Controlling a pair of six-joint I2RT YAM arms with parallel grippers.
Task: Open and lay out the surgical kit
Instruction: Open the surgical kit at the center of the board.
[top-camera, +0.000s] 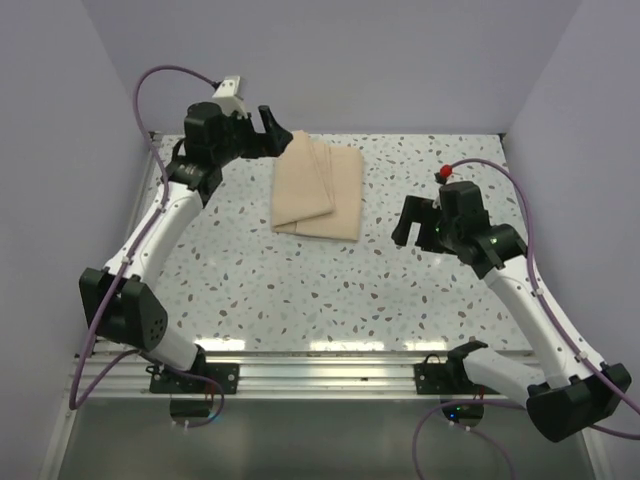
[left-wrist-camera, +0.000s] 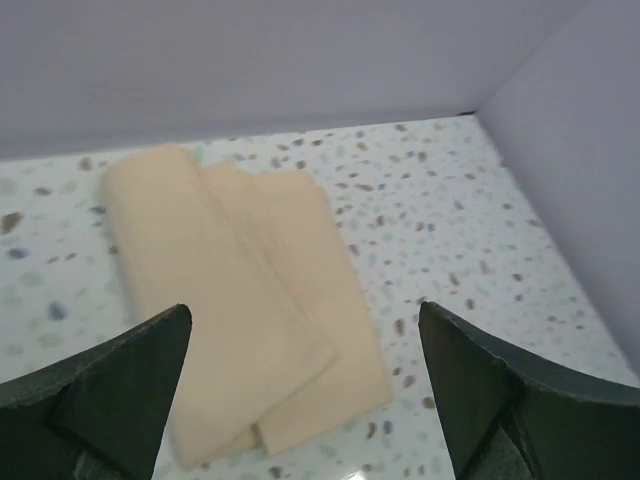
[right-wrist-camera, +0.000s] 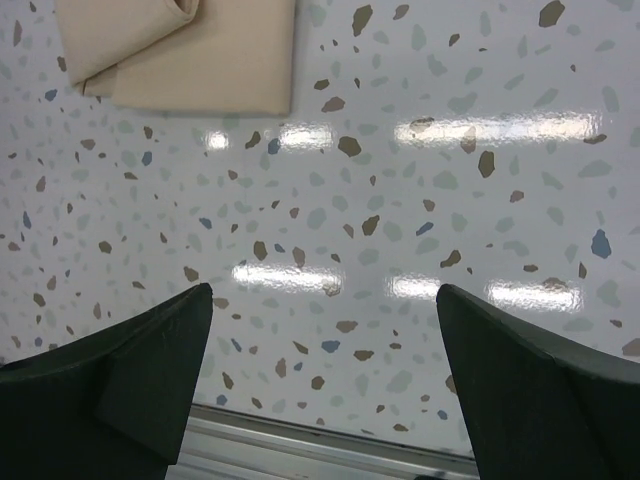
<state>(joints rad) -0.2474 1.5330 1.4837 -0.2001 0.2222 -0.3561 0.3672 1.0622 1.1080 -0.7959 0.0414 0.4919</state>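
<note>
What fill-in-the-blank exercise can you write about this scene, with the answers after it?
1. The cloth wrap lies ____, not spread out, on the speckled table.
2. The left gripper and the right gripper both stand ____, holding nothing.
3. The gripper closer to the wrap is the ____ one.
Missing words: folded; open; left.
</note>
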